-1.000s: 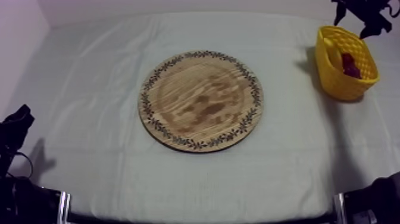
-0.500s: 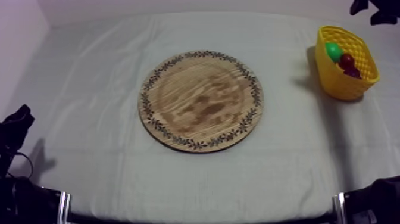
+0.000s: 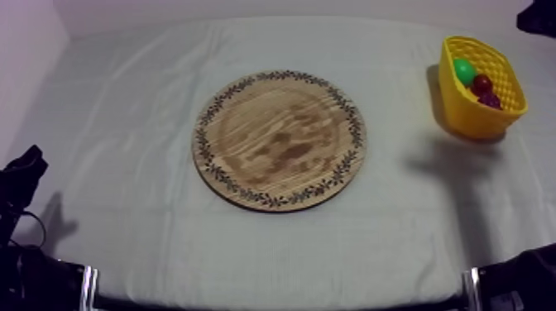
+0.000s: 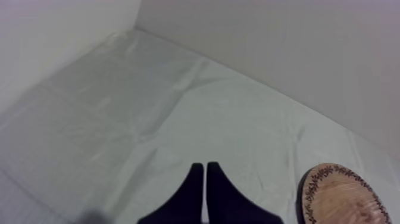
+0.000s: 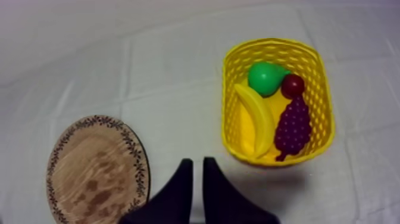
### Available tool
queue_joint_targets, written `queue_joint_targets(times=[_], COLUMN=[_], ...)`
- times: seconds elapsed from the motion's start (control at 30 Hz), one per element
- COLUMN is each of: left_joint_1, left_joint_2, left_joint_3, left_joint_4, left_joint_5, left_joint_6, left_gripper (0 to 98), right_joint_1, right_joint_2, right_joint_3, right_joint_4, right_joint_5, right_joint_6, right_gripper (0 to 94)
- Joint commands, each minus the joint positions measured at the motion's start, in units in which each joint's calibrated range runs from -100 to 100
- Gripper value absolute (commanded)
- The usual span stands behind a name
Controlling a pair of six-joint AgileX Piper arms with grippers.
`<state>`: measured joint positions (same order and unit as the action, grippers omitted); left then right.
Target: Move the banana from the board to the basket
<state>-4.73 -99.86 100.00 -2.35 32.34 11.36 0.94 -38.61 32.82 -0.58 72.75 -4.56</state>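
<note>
The banana (image 5: pixel 256 119) is in the yellow basket (image 5: pixel 229 89) - it lies lengthwise along the wall on the side toward the wooden board (image 5: pixel 95 170). Right beside it is the bunch of grapes (image 5: pixel 293 126). At one end of the banana sits the green pear (image 5: pixel 265 77), and the small red fruit (image 5: pixel 292 86) is tucked against the pear, just above the grapes.

From the top view, the basket (image 3: pixel 476 116) stands at the table's right side, well apart from the board (image 3: pixel 280 139), which is bare at the middle of the grey-white cloth (image 3: pixel 124 99). The pear (image 3: pixel 463 70), the red fruit (image 3: pixel 481 83) and the grapes (image 3: pixel 490 100) show over the rim.

The right gripper (image 5: pixel 194 162) hangs above the cloth between board and basket - fingers nearly shut in a narrow wedge, gripping nothing. The left gripper (image 4: pixel 201 167) is clenched on nothing. It sits low at its own side (image 3: pixel 21 178), over bare cloth, with the board's edge (image 4: pixel 345 196) nearby.
</note>
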Motion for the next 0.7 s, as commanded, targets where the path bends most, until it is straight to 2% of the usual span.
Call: queue_joint_targets(times=[0.0, 0.27, 0.67], left_joint_1=[-0.01, -0.01, -0.01], left_joint_2=[0.04, 0.04, 0.04], left_joint_3=[0.00, 0.00, 0.00], left_joint_4=[-0.02, -0.02, -0.02], left_joint_5=[0.00, 0.00, 0.00], left_joint_6=[-0.01, -0.01, -0.01], left_gripper=[0.1, 0.1, 0.1], right_joint_1=[0.05, -1.20, -1.22], right_joint_2=[-6.34, -21.25, -36.54], right_joint_3=[6.89, 26.44, 47.76], right_joint_4=[-0.23, 0.23, -0.34], right_joint_5=[-4.21, -15.67, -22.84], right_joint_6=[0.21, 0.67, 0.95], right_gripper=[5.3, 0.9, 0.3])
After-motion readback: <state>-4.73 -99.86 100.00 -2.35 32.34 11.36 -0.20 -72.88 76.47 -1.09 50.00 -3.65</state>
